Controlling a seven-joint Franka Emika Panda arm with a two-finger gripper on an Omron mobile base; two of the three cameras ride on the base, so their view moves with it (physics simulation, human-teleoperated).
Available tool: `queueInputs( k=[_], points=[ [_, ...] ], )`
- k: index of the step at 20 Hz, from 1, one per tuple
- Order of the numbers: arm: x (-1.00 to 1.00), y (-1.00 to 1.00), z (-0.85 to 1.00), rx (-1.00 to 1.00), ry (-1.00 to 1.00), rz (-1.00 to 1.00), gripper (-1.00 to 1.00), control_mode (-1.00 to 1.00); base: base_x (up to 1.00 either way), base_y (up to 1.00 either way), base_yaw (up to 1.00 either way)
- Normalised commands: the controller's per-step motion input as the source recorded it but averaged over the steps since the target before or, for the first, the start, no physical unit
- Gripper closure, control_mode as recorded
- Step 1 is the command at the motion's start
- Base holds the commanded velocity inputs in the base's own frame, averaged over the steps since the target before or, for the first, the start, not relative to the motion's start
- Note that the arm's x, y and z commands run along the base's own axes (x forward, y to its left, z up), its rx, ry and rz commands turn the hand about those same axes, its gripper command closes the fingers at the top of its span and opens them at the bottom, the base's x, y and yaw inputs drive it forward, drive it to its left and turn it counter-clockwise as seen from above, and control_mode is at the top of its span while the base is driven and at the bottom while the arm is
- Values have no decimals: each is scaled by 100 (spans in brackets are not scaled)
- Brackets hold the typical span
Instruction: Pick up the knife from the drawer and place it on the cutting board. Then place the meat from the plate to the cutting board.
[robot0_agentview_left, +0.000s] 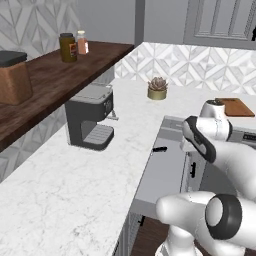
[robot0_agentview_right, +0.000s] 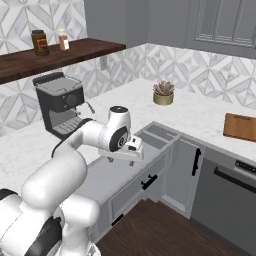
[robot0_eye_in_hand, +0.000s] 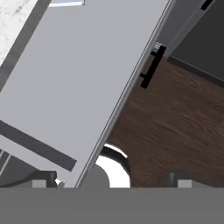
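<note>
The drawer (robot0_agentview_left: 162, 177) stands pulled out below the marble counter, and its flat grey inside (robot0_eye_in_hand: 74, 78) lies under the hand. The knife's black handle (robot0_agentview_left: 159, 149) rests near the drawer's left rim, and a sliver of its shiny blade (robot0_eye_in_hand: 65, 2) shows at the top edge of the hand view. My gripper (robot0_agentview_right: 133, 147) hovers over the drawer's front part, open, with nothing between its tips (robot0_eye_in_hand: 111, 179). The cutting board (robot0_agentview_right: 241, 127) lies bare on the counter at the far right (robot0_agentview_left: 235, 106). The meat and the plate are out of view.
A coffee machine (robot0_agentview_right: 60, 104) and a potted succulent (robot0_agentview_right: 163, 93) stand on the counter. Jars (robot0_agentview_left: 68, 47) and a brown canister (robot0_agentview_left: 14, 77) sit on the dark wall shelf. The drawer's dark handle (robot0_eye_in_hand: 151, 65) juts over the wooden floor. A dishwasher (robot0_agentview_right: 227, 195) is at the right.
</note>
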Motion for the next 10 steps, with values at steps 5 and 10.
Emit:
queueInputs(
  k=[5,10],
  points=[
    [58,-12,-29,0,0,-2,-100,-100,0,0,0],
    [49,-11,-32,0,0,-2,-100,-100,0,0,0]
  ],
)
